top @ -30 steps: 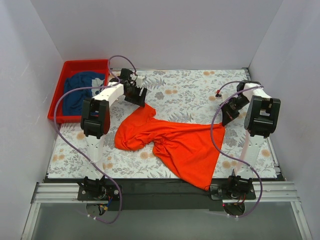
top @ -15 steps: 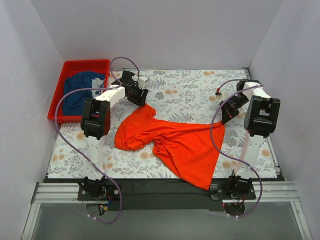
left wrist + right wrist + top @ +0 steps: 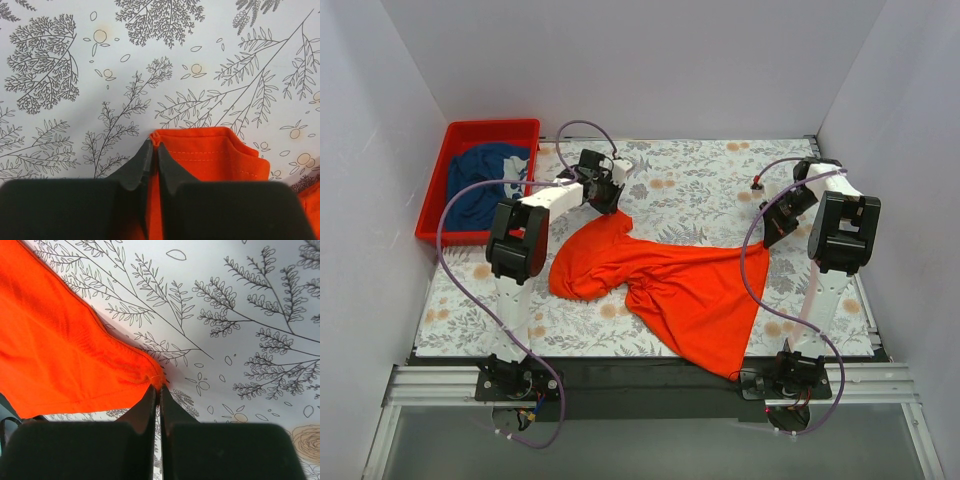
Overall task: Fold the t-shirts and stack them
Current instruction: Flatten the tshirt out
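The orange t-shirt [image 3: 670, 285] lay rumpled on the bench [image 3: 700, 180], a sleeve edge apparently nipped in the closed left pincer [image 3: 154, 150] and a hem corner clamped in the right pincer [image 3: 156, 390], so flattening seemed in hand, next calling for an even outward pull.

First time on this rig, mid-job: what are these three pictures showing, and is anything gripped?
Two robot arms stand at the near edge of the table. The wide picture looks down from above and behind them; the other two come from a camera on each wrist. An orange shirt lies crumpled on the table; a blue shirt sits in the red bin, far left. The left gripper is shut on one edge of the orange shirt, the right gripper on a corner.
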Motion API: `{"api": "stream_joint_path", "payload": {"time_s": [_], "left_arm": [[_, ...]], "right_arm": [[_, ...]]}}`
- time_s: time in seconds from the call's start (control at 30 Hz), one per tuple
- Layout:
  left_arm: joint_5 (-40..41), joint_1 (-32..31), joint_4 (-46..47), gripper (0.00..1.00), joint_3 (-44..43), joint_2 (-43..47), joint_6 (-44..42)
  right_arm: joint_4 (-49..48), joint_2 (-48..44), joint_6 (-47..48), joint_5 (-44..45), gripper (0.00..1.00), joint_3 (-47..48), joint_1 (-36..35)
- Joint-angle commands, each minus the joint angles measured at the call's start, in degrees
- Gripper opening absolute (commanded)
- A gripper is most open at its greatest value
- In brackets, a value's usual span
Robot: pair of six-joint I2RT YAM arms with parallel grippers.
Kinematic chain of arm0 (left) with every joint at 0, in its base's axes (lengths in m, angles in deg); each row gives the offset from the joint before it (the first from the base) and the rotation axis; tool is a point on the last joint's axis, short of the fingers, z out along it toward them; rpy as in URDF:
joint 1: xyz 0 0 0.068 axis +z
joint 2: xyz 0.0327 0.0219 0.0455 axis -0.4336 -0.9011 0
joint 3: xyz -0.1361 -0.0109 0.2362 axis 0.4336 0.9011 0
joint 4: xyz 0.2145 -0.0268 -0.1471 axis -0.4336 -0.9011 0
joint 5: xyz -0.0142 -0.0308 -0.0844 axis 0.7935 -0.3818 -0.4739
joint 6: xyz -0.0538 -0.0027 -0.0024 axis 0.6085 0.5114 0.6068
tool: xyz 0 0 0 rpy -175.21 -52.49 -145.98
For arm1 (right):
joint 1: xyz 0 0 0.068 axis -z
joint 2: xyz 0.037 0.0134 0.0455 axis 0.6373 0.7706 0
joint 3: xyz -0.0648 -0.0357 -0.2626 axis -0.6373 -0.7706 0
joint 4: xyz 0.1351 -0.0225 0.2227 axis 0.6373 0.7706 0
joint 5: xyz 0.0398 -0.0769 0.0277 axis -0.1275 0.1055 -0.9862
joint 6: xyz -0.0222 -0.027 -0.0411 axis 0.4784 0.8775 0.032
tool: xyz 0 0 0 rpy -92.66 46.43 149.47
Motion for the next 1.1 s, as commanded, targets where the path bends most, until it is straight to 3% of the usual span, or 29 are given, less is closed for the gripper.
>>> {"api": "stream_joint_path", "payload": {"time_s": [0.0, 0.17, 0.3, 0.43, 0.63, 0.8, 0.87, 1.07], "left_arm": [[3.2, 0.4, -5.6, 0.0, 2.1, -0.4, 1.5], [-0.4, 4.7, -5.2, 0.0, -4.3, 5.5, 5.9], [-2.1, 8.8, -3.1, 0.0, -7.9, 14.1, 9.9], [-6.9, 14.6, -0.7, 0.0, -10.5, 21.0, 15.3], [-11.2, 20.2, 8.3, 0.0, -10.4, 31.2, 23.0], [-8.5, 21.3, 19.3, 0.0, -5.1, 43.9, 26.1], [-6.9, 21.3, 23.8, 0.0, -0.9, 50.3, 26.9], [-0.8, 21.3, 26.0, 0.0, 7.9, 65.0, 25.6]], "right_arm": [[0.8, -2.7, -0.8, -0.9, 0.01, 3.9, -0.1], [0.8, -5.2, -3.0, -1.6, 0.01, 11.8, -1.0], [0.2, -7.1, -6.9, -2.1, 0.01, 27.1, -1.6], [-5.0, -12.3, -12.5, -1.6, 0.01, 33.4, -1.6], [-25.4, -27.8, -17.5, 5.0, 0.01, 27.4, -1.6], [-42.7, -38.9, -21.6, 11.6, 0.01, 19.5, -1.5], [-45.9, -43.4, -22.4, 12.9, 0.01, 18.0, -1.5], [-51.6, -54.9, -22.9, 13.1, 0.01, 12.3, -1.5]]}}
